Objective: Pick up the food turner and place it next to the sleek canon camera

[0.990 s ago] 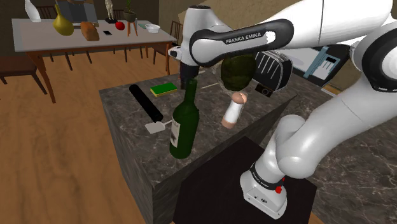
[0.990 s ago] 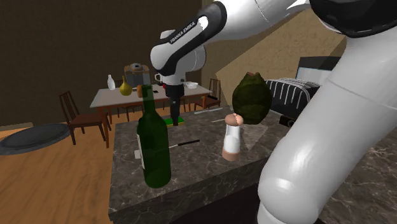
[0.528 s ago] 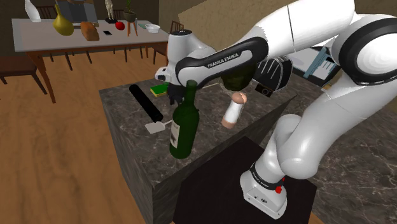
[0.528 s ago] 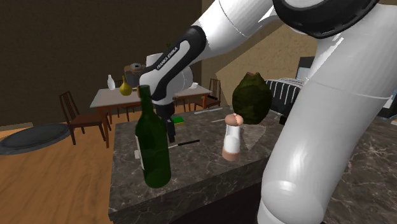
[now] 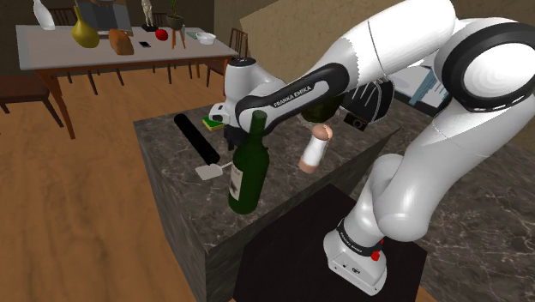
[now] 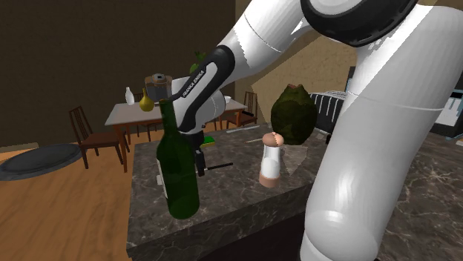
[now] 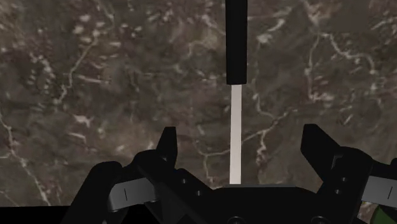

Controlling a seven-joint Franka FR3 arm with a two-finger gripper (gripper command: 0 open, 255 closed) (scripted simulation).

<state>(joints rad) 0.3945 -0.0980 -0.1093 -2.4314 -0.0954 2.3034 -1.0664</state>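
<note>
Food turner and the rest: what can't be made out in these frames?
- Food turner blade: wrist view, the shaft runs under the gripper body and out of sight; second exterior view, the green bottle stands before that end.
- Camera: second exterior view, the arm covers much of it.
- Height of the open fingers over the counter: wrist view looks straight down, cannot tell.

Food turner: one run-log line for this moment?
food turner: lying on marble counter | gripper: open, straddling its shaft, no contact | phase: pre-grasp
</note>
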